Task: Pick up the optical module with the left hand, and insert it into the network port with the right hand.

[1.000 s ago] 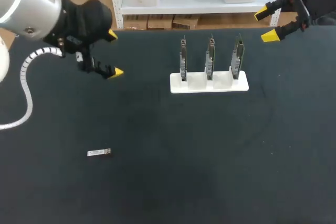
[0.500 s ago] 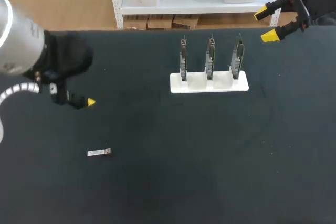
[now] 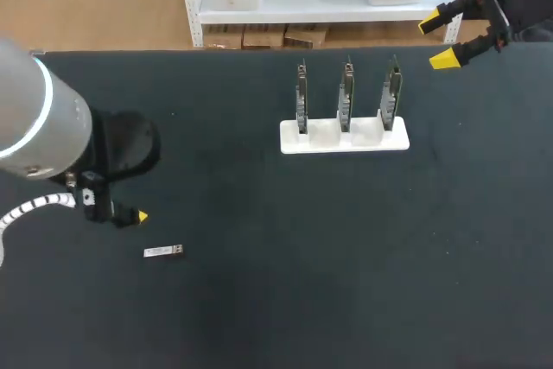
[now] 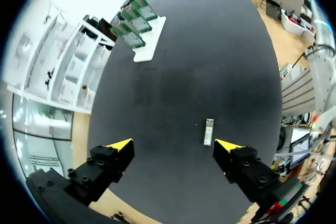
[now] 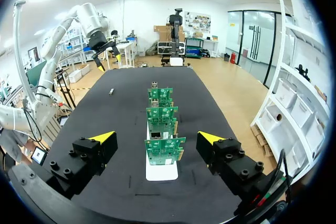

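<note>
One optical module [image 3: 163, 251], three upright boards [image 3: 346, 97]

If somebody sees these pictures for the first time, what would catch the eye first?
The white stand with three upright green boards, at the far middle of the table. Then the small optical module, lying alone just ahead of the open left gripper.

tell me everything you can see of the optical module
The optical module is a small, slim, silvery bar, metal by its look, lying flat on the black table with nothing else touching it. It sits well apart from the white card rack, just ahead of the open left pincer.
</note>
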Controlling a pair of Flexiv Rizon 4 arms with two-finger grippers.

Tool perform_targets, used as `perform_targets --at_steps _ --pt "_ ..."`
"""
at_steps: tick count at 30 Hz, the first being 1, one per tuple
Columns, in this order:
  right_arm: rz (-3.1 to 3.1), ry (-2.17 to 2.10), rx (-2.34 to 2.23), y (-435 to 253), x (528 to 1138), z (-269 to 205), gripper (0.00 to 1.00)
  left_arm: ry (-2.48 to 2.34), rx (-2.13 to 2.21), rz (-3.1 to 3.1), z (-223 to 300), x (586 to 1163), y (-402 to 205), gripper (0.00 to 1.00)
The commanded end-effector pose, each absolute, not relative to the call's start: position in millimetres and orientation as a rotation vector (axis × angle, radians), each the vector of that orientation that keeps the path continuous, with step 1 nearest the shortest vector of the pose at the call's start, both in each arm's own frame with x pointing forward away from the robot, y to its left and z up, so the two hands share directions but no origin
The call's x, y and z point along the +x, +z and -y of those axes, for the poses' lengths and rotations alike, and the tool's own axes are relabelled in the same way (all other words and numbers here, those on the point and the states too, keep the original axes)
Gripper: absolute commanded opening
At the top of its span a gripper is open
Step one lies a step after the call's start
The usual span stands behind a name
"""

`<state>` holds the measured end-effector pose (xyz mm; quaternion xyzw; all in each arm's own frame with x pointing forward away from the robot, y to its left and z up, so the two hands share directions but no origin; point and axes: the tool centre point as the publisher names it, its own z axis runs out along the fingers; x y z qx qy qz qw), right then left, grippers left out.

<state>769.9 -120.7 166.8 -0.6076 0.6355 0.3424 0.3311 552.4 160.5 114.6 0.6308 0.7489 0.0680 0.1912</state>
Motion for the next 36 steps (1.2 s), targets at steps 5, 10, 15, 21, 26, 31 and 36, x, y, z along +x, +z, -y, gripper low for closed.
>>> perform_targets --at_steps 5,10,15,21,26,31,36 --pt "-1.661 0.891 -1.586 167 769 120 1.00 0.245 1.783 -2.250 -152 560 113 1.00" --pt "-1.661 0.891 -1.586 167 769 120 1.00 0.239 1.784 -2.271 -151 550 104 1.00" --pt "-1.661 0.891 -1.586 167 769 120 1.00 0.214 1.753 -2.301 -158 542 97 1.00" --pt "-1.661 0.891 -1.586 167 769 120 1.00 0.184 1.767 -2.300 -160 538 89 1.00" --pt "-1.661 0.891 -1.586 167 769 120 1.00 0.102 1.820 -2.335 -161 534 75 1.00" --pt "-1.661 0.891 -1.586 167 769 120 1.00 0.074 1.848 -2.371 -162 531 64 1.00" --pt "-1.661 0.891 -1.586 167 769 120 1.00 0.063 1.842 -2.381 -163 531 61 1.00"
